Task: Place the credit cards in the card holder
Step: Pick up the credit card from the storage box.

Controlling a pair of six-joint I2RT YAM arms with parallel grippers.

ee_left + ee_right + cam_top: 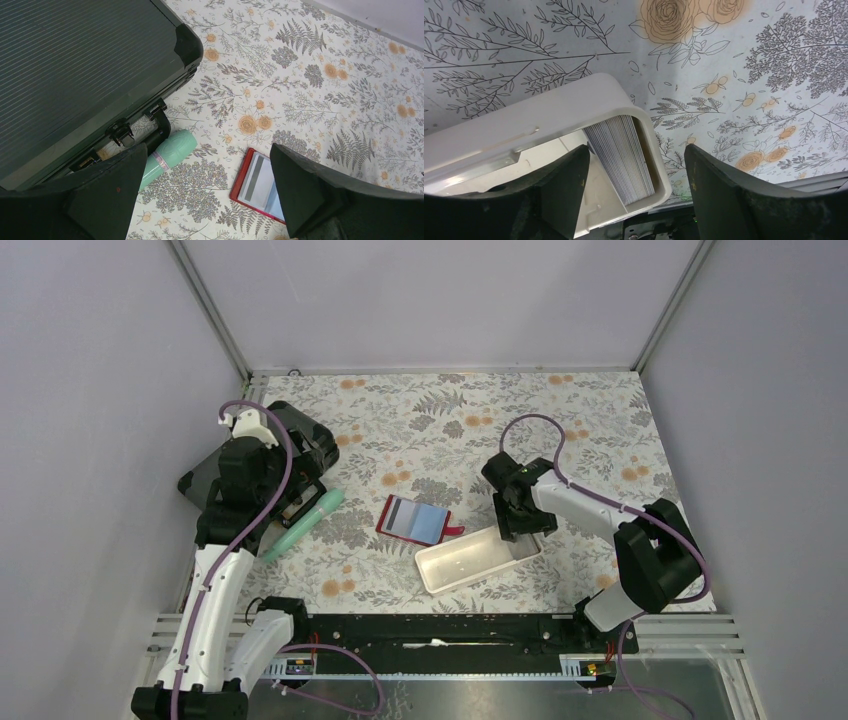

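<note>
The card holder [386,520] is a red wallet lying open in the middle of the table, with light blue credit cards [420,521] on its face. In the left wrist view one card [257,181] shows a grey stripe on the wallet [241,176]. A stack of cards [621,155] stands on edge at the end of the white tray [549,105]. My right gripper [636,195] is open over that end, one finger inside the tray and one outside its wall. My left gripper [205,200] is open high up, over the right end of a dark grey hard case.
A big dark grey hard case [305,440] sits at the far left under the left arm, also close in the left wrist view [75,65]. The mint green tube [305,523] lies beside it. The white tray [462,562] lies near the front edge, right of the wallet.
</note>
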